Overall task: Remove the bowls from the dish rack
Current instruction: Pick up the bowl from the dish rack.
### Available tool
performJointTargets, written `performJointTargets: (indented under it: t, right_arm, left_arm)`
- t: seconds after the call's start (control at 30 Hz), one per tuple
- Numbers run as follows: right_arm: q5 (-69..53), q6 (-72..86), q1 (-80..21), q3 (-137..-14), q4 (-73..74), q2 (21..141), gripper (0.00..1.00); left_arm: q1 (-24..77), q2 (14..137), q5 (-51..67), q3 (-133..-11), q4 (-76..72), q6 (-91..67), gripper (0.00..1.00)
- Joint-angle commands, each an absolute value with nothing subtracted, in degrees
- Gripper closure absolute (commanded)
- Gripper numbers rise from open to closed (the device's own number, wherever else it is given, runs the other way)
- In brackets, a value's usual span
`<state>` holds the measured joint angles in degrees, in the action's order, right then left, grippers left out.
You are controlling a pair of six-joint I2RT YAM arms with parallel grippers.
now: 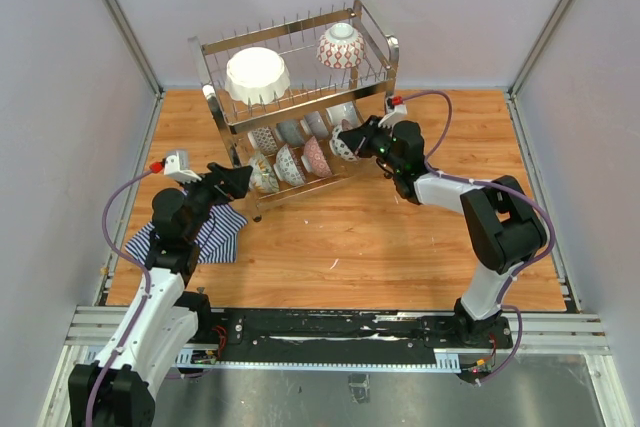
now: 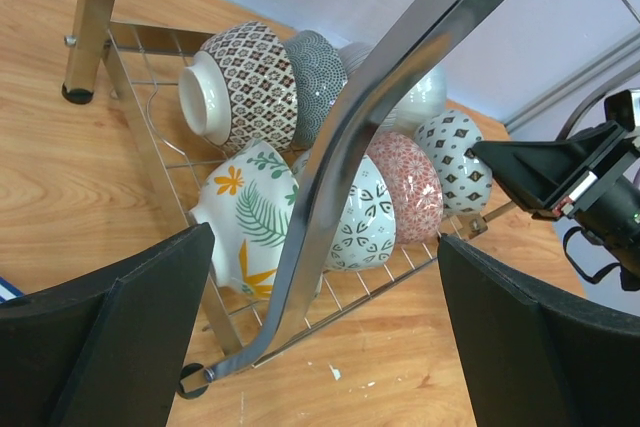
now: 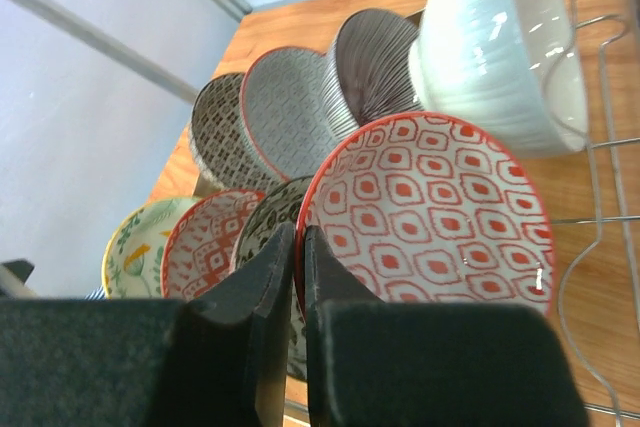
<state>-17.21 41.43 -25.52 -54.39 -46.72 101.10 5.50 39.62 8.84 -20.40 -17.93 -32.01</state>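
None of the bowls (image 2: 250,212) sits out on the bench (image 1: 400,247) yet, so as I judge it the unloading is only at its first lift, with the whole load left to do.

Nearest the arms, on the left, a striped cloth (image 1: 215,237) lies on the bench under the left arm, with nothing on it that I can see. Just past it the left hand (image 1: 235,179) hangs by the left end of the dish rack (image 1: 390,47), its fingers spread wide apart and holding nothing. Its wrist view looks through the rack's end loop at the lower tier.

That lower tier is full. I count about eight small bowls standing on edge in two rows, with a leaf-patterned bowl (image 2: 250,212) at the left end of the front row.

At the right end of that row the right hand (image 3: 298,287) has its fingers pressed together on the rim of the red-patterned bowl (image 3: 430,212). The bowl sits among its neighbours in the rack, not yet lifted clear.

Farther back, on the upper tier, the large white bowl (image 1: 257,75) lies mouth down on the left. The red lattice bowl (image 1: 341,46) rests at the right, and neither hand is near either one.

So one bowl is gripped and nothing has been set down. By my guess every bowl on both tiers has yet to come out.
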Motion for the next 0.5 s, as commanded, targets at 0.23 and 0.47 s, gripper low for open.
performJointTargets:
  t: [0.23,0.47]
  right_arm:
    - [-15.77,46.71,-26.10,-55.43,-55.07,102.68,0.99]
    - [-17.10,46.71,-26.32,-55.15,-57.40,100.63,0.99]
  left_arm:
    - [5.88,39.73,8.61,-19.92,-20.24,-32.17,0.00]
    - [5.89,39.58,8.45,-20.16,-19.80,-32.17,0.00]
